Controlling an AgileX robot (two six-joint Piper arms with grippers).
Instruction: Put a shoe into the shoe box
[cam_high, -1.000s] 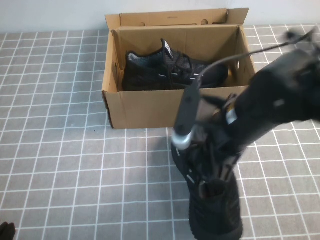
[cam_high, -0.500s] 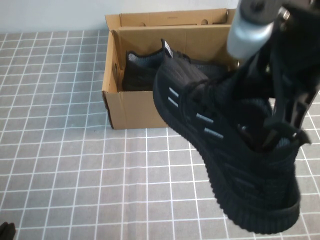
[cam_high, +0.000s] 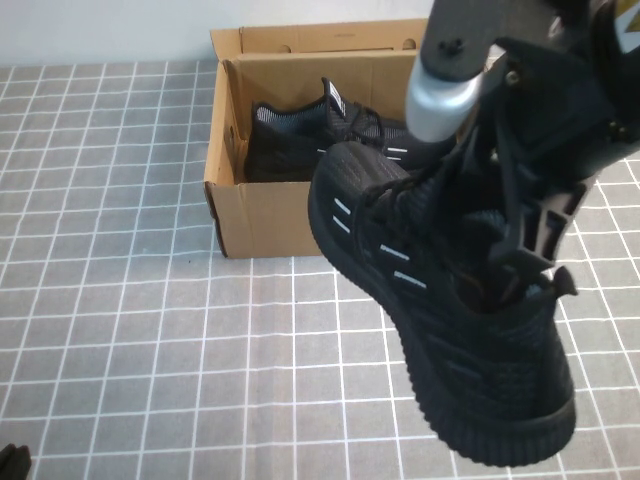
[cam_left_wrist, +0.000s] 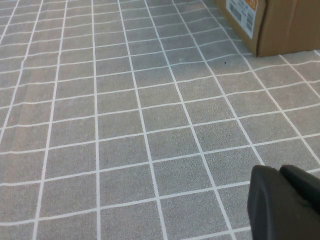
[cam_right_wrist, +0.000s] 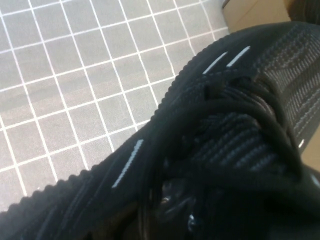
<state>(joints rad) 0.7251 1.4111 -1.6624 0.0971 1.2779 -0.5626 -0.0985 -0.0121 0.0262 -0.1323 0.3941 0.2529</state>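
Grey tiled tabletop (cam_high: 120, 300) stretches out before you, with the shoe box (cam_high: 280, 215) standing open at the back, a matching sneaker (cam_high: 330, 135) already inside. Your right pincer (cam_high: 520, 250) is clenched on the shoe (cam_high: 440, 330), held in the air just in front of the box. Its long axis runs diagonally, toe toward the box, heel toward you. Risk: the toe could catch the front wall or land on the other sneaker. Your left pincer (cam_left_wrist: 285, 202) is shut, empty, parked low.

No legible txt; shoe box (cam_left_wrist: 280, 25) has white barcode label (cam_left_wrist: 242, 10), unreadable.
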